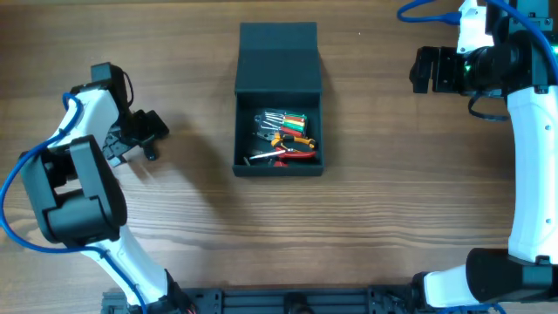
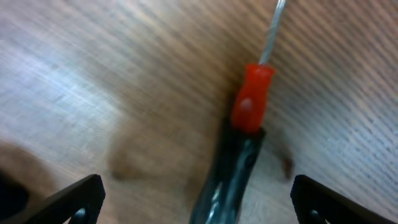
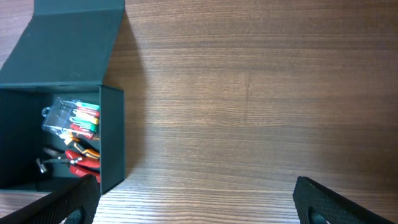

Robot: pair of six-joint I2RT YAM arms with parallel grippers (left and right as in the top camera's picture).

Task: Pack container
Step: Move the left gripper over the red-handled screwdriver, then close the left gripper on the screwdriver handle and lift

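Container (image 1: 279,167): dark teal-black box, mid-table, flap lid (image 1: 279,57) thrown back flat on the far side, the mouth open upward. Inside, against the box's right wall, lie a clear case of small drivers (image 1: 283,122) with green, red and orange handles, and red-handled pliers (image 1: 295,153) just nearer the front wall (an orange-handled tool is tangled between them; its type is hard to tell).

Left pincer (image 1: 148,138): well to the left of the container, low over the table (image 1: 392,218). Its jaws stand spread to the full and hold nothing. The wrist view shows the two fingers (image 2: 81,199) at the bottom corners. Between them lies a screwdriver (image 2: 249,112) on the wood, with a black grip, red collar and bare metal shaft pointing away from the camera. It touches neither finger. The view is blurred.

Right pincer (image 1: 421,70): off the container's right side, level with the lid and apart from it. Its jaws are likewise wide apart and empty. Its fingertips (image 3: 329,199) frame bare wood, with the container's right wall at the edge of its view.
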